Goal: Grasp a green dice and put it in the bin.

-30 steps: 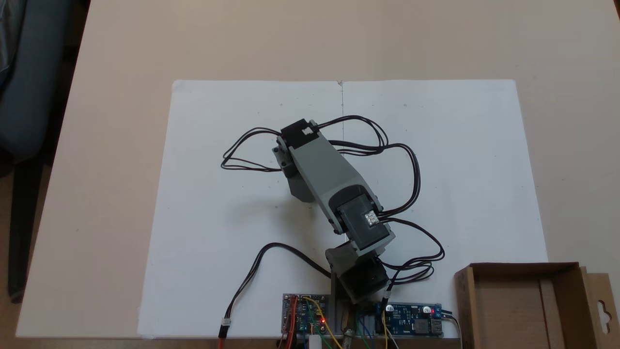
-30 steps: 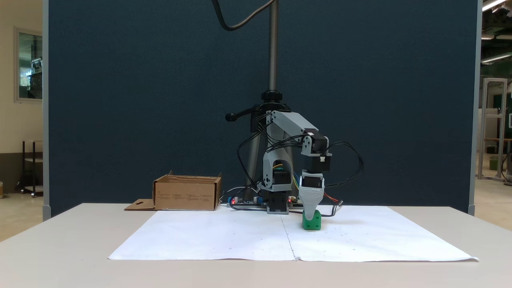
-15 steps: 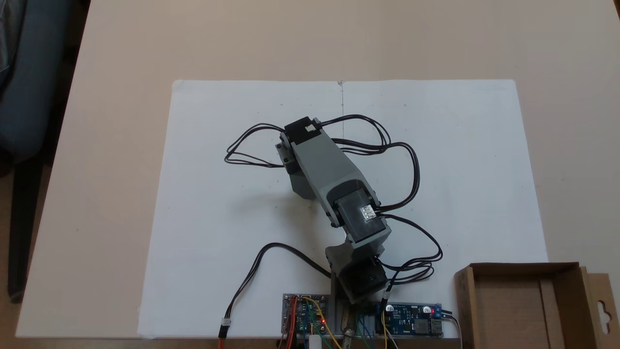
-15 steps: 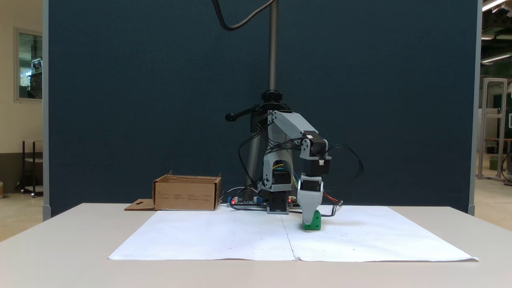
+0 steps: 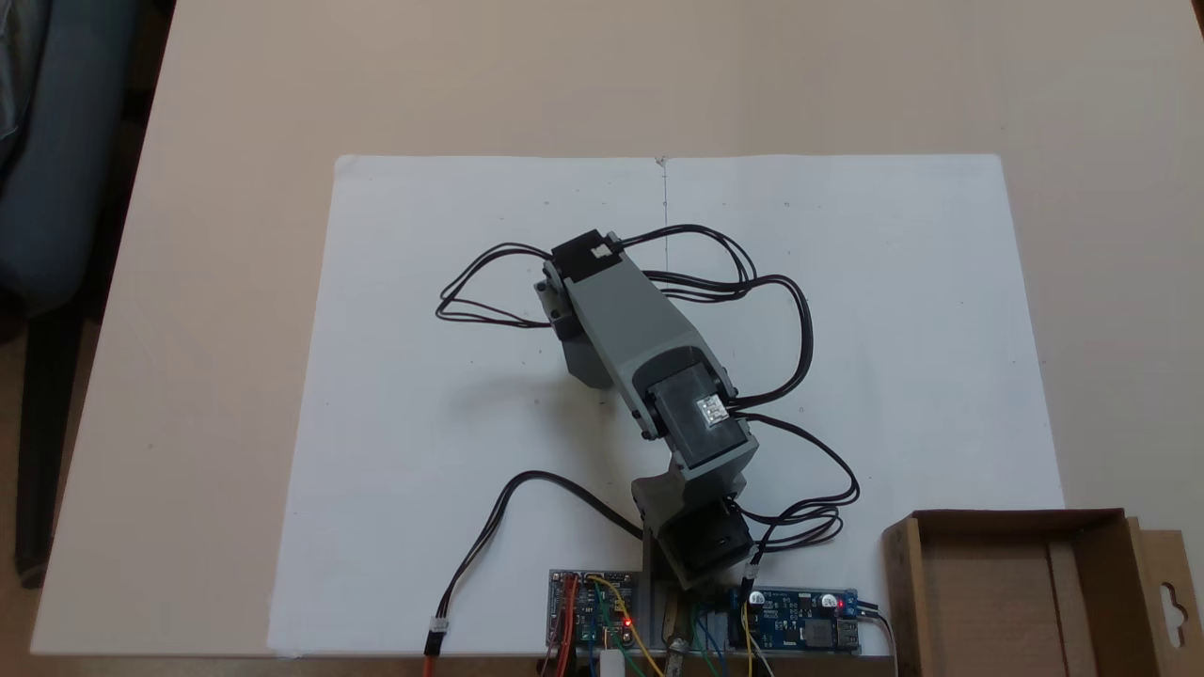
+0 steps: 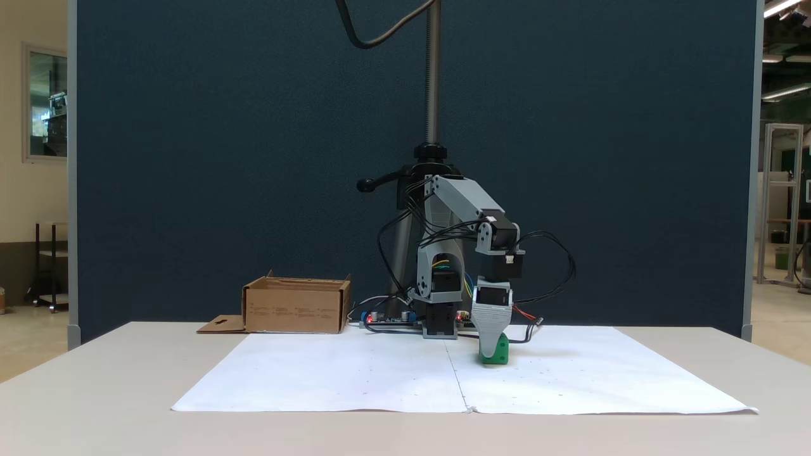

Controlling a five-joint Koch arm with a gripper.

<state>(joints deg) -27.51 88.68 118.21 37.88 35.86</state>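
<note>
A fixed view, side-on: fingers (image 6: 488, 352) down at the paper (image 6: 329, 370), the near one covering the left face of the dice (image 6: 500, 350). Only one tip shows; can't tell how far they're parted or whether they hold the dice. The dice sits on the paper, on the table (image 6: 95, 392), well apart from the bin (image 6: 295, 308).

Risks, as judged: an off-centre pinch could squirt the cube sideways or tip it; tips pressed down could snag the paper. The carry to the bin is long; loose cables (image 5: 790, 320) might drag.

Hidden: from above, the arm (image 5: 640, 338) covers fingers and dice. Bin (image 5: 1025, 592) is cut off at the frame edge.
</note>
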